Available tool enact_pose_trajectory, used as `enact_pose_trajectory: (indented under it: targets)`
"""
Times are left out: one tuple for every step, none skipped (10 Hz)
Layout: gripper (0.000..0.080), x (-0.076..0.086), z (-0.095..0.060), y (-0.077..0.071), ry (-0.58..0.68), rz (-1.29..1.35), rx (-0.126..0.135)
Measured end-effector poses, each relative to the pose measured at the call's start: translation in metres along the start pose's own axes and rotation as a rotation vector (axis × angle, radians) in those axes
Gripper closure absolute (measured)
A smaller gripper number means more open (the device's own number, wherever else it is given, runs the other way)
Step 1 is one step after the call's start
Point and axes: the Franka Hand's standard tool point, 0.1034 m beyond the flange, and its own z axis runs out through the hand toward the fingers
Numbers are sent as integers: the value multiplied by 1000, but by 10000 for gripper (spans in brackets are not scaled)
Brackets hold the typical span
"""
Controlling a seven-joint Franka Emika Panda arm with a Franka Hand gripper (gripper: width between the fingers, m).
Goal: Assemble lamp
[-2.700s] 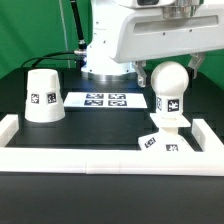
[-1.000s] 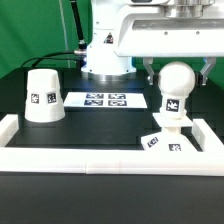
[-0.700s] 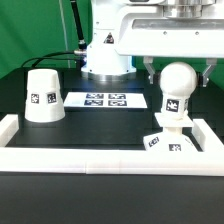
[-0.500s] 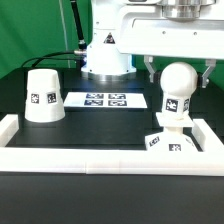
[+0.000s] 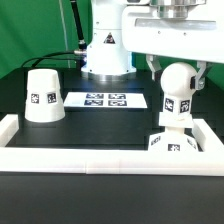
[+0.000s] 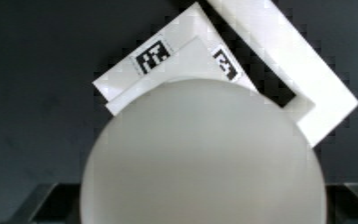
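Observation:
The bulb stands upright, its stem in the small square base block, near the right rail in the exterior view. My gripper comes down from above with one finger on each side of the bulb's ball, shut on it. In the wrist view the ball fills most of the picture, with the tagged base below it and my gripper astride the ball. The cone-shaped shade stands alone at the exterior view's left.
White border rails run along the front and both sides; the base sits close to the right-hand corner. The marker board lies flat at the back middle. The arm's pedestal stands behind it.
The gripper, the bulb and the base under it have shifted together toward the exterior view's right, nearer the right rail. The shade has not moved.

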Motion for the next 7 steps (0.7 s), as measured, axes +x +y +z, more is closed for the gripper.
enact_pose_trajectory:
  targets:
    - [220,0,0,0,-1,71,1]
    - [220,-1,0,-1,-2,95,1]
    - [151,-1,1,-1,-2,100,0]
    - [115,-1,1,0,-1,68,-1]
    - [115,0,1,0,0,-27,-3]
    - [103,-2,0,-3,1,-60,-7]
    - [101,-6,-2,-6,3,-157,-15]
